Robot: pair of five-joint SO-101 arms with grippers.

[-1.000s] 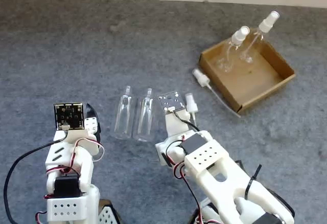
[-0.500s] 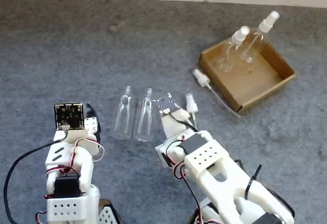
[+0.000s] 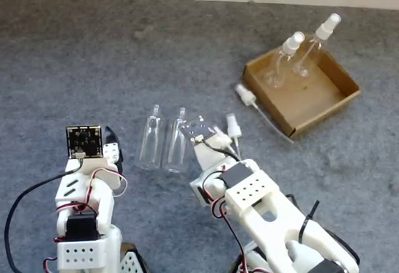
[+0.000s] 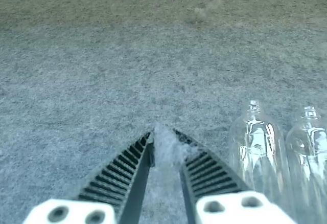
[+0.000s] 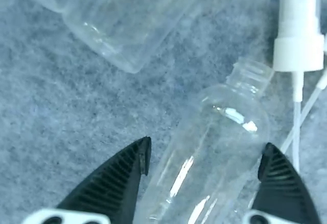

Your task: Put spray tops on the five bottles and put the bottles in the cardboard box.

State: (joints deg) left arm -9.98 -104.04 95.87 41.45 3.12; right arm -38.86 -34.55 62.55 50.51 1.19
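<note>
high view | right end effector (image 5: 207, 147) swung left (spread wide) | straddling bottle (image 5: 225, 127)

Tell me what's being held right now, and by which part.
Nothing is held. The right gripper is open, its jaws on either side of the body of an uncapped bottle without gripping it; the left gripper is empty.

- The left gripper (image 4: 163, 132) hangs low over grey carpet (image 4: 97, 55), its ridged jaws a narrow gap apart with nothing between them.
- Two clear capless bottles (image 4: 254, 152) (image 4: 309, 150) lie side by side beside it.
</note>
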